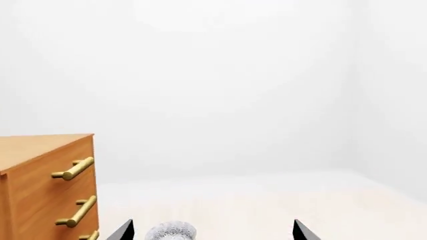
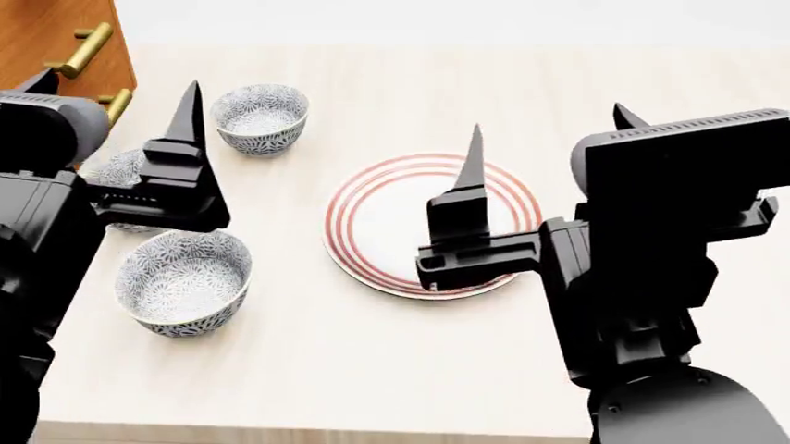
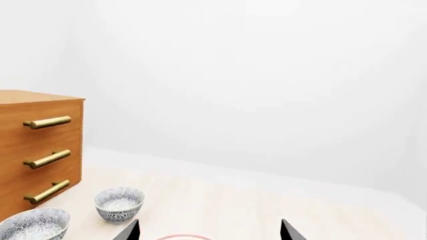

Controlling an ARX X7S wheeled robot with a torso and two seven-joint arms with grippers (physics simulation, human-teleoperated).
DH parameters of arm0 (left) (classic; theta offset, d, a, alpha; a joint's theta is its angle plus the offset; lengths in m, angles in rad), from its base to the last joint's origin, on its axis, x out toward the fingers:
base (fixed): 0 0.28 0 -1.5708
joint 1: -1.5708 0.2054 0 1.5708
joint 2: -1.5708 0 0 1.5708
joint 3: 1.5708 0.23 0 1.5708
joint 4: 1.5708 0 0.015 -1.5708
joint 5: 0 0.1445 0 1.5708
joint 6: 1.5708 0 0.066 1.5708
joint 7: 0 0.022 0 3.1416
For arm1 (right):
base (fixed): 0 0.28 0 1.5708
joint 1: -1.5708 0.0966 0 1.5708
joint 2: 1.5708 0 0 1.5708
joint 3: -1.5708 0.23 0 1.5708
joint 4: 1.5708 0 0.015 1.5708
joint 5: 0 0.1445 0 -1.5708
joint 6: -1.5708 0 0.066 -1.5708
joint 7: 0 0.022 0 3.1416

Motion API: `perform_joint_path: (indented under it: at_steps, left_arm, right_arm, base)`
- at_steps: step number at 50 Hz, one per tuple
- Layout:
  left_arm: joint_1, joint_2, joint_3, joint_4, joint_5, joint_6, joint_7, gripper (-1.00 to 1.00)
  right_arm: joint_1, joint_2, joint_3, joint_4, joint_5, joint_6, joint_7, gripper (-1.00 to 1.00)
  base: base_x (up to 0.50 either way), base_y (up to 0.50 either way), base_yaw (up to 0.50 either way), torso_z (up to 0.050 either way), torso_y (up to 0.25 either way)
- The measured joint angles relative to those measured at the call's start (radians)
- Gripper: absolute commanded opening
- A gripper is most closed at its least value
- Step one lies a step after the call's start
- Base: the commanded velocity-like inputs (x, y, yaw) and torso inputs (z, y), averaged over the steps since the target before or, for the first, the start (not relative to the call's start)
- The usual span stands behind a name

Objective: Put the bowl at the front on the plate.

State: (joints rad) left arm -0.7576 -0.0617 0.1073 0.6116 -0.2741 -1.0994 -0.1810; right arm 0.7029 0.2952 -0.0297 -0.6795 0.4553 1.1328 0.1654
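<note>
On the pale desk [image 2: 370, 370], the bowl [image 2: 183, 281] nearest the robot sits left of the plate [image 2: 383, 222], apart from it, untouched. Both hands are released: the left hand [image 2: 111, 129] hovers above the left bowls, the right hand [image 2: 543, 139] over the plate. The left hand looks best placed; I would lower it squarely over the front bowl's rim, one finger inside, before closing, steering clear of the neighbouring bowl. Count: three patterned bowls, one plate, one wooden drawer chest [image 2: 50, 37].

blue-grey floral bowl [image 2: 183, 281], red-ringed white plate [image 2: 370, 222], black hands
</note>
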Motion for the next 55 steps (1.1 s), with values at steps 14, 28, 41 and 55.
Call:
perform_joint_path:
  at_steps: [14,28,41,55]
  left_arm:
    - [-0.157,0.026,-0.038,0.007,-0.075,-0.113,-0.032,1.0]
    - [-0.222,0.033,-0.056,0.009,-0.147,-0.138,-0.076,1.0]
    - [-0.263,0.03,-0.07,0.007,-0.208,-0.165,-0.118,1.0]
    - [-0.274,0.021,-0.078,0.004,-0.259,-0.175,-0.151,1.0]
  right_arm:
    - [0.158,0.019,-0.005,-0.006,0.036,0.11,0.001,1.0]
    - [0.244,0.03,-0.02,0.013,0.054,0.153,-0.005,1.0]
    - [0.271,0.03,-0.019,0.021,0.071,0.172,-0.007,1.0]
    - [0.276,0.03,-0.016,0.024,0.081,0.175,-0.003,1.0]
  base:
    - [0.0,0.0,0.0,0.0,0.0]
    - [0.0,0.0,0.0,0.0,0.0]
    - [0.08,0.0,0.0,0.0,0.0]
    - [0.16,0.0,0.0,0.0,0.0]
